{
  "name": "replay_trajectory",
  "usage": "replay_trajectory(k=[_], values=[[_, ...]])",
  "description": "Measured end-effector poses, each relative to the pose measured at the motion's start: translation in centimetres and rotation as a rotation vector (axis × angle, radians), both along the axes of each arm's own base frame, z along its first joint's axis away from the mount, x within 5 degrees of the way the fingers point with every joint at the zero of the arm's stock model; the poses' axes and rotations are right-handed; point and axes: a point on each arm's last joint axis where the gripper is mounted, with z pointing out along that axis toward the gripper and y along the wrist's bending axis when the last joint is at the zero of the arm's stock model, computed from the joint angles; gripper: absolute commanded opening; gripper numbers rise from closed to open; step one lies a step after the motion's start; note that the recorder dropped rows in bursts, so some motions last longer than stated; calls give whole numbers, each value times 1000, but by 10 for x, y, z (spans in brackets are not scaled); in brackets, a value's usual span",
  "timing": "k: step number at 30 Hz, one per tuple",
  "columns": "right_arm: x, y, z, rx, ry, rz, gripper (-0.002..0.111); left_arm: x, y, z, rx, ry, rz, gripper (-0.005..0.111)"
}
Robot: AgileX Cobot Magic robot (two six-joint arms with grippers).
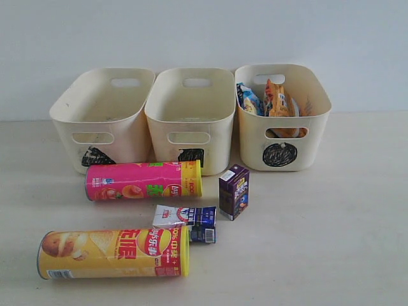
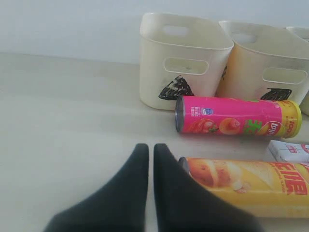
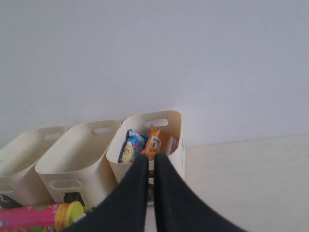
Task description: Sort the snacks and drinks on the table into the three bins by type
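Although neither arm shows in the exterior view, the left wrist view shows the left gripper [image 2: 150, 146], fingers almost together and holding nothing. The yellow chip tube [image 2: 246, 186] lies on its side just beside those fingertips, base end nearest, long axis running off to the right, so the left arm looks nearer. Behind it, parallel, lies the pink chip tube [image 1: 143, 180], before the empty triangle bin [image 1: 67, 127] and square bin [image 1: 159, 124]. Farther right, the white and blue carton [image 1: 185, 220] lies flat and the purple carton [image 1: 233, 191] stands. The circle bin [image 1: 319, 127] holds both foil bags [image 1: 278, 99]. The right gripper [image 3: 150, 155], narrow and empty, points toward that bin.
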Motion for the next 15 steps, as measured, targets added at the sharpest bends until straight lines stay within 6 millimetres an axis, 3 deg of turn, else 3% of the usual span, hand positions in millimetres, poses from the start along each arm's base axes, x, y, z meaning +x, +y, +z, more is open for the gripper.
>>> replay_trajectory(k=[10, 15], values=[[21, 10, -68, -103, 90, 45, 2, 0, 0, 0, 0, 0, 0, 4], [24, 15, -77, -96, 37, 77, 2, 0, 0, 0, 7, 0, 1, 4]])
